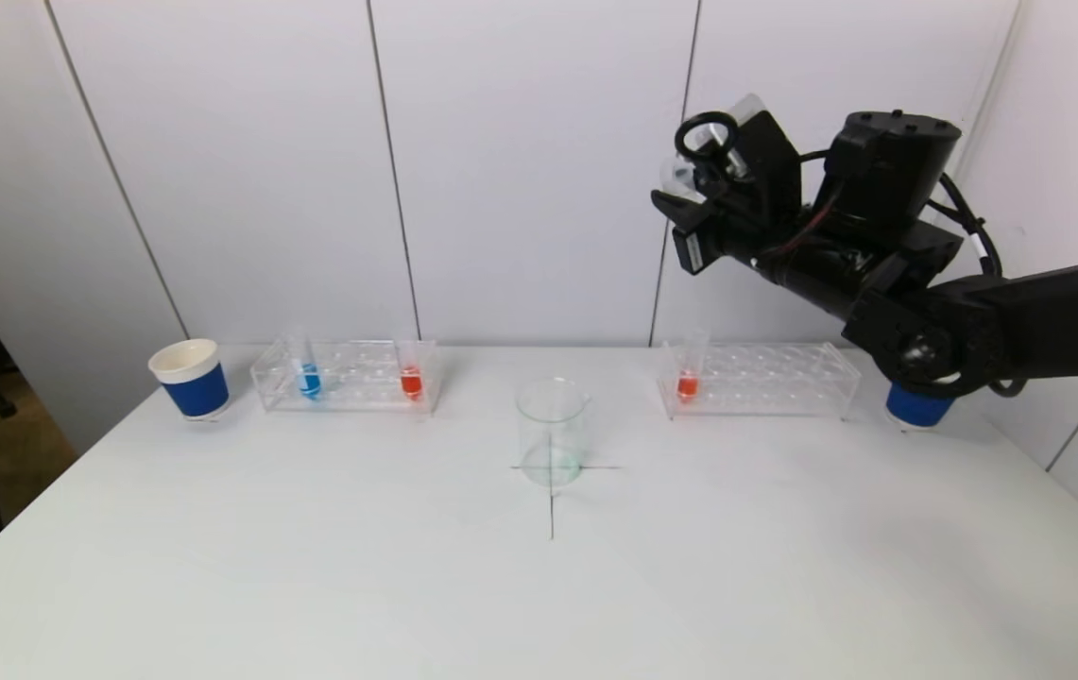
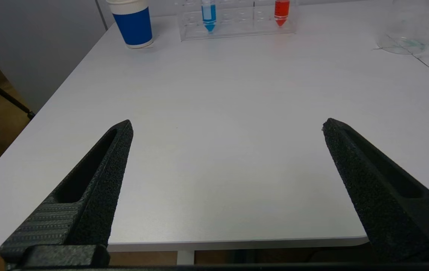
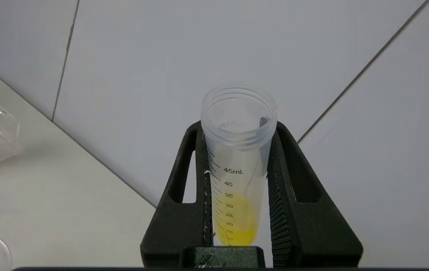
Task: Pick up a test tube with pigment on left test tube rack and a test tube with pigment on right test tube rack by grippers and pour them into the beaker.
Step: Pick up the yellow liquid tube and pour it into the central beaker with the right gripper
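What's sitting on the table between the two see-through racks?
In the head view, only the glass beaker stands between the left rack and the right rack, on a pen-drawn cross; the table is otherwise bare there.

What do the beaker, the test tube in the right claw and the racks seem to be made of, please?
The beaker looks like clear glass: thin, glossy walls with a pour lip. The test tube, shut in the right claw, seems translucent, slightly frosted plastic with printed millilitre marks. The left rack and right rack look like clear moulded plastic, possibly acrylic.
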Controlling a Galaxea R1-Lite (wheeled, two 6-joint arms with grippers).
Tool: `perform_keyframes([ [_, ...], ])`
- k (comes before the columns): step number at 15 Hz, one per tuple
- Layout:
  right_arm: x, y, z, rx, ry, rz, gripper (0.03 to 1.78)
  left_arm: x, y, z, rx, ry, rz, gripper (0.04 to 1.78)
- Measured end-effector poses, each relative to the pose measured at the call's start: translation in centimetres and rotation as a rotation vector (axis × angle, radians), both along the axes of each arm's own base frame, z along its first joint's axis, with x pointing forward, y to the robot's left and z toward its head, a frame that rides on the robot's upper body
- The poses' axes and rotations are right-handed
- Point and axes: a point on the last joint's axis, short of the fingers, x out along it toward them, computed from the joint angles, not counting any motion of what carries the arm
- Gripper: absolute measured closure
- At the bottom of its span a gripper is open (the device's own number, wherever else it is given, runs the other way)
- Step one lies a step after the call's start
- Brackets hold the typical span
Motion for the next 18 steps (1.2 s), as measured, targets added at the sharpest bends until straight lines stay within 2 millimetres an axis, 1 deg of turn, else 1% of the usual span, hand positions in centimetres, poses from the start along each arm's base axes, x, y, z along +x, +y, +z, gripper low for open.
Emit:
perform_keyframes([
  [4,0.4,1.0,-2.6,-0.053,-0.07,0.015,1.33,0.0,0.0,0.0,0.0,0.0,0.0,0.06],
  [7,0.4,1.7,-4.4,-0.088,-0.089,0.037,1.33,0.0,0.0,0.0,0.0,0.0,0.0,0.06],
  [9,0.5,1.9,-5.2,-0.123,-0.114,0.078,1.33,0.0,0.0,0.0,0.0,0.0,0.0,0.06],
  [13,0.1,1.9,-7.0,-0.185,-0.128,0.096,1.33,0.0,0.0,0.0,0.0,0.0,0.0,0.06],
  [18,0.0,2.2,-8.2,-0.23,-0.173,0.125,1.33,0.0,0.0,0.0,0.0,0.0,0.0,0.06],
])
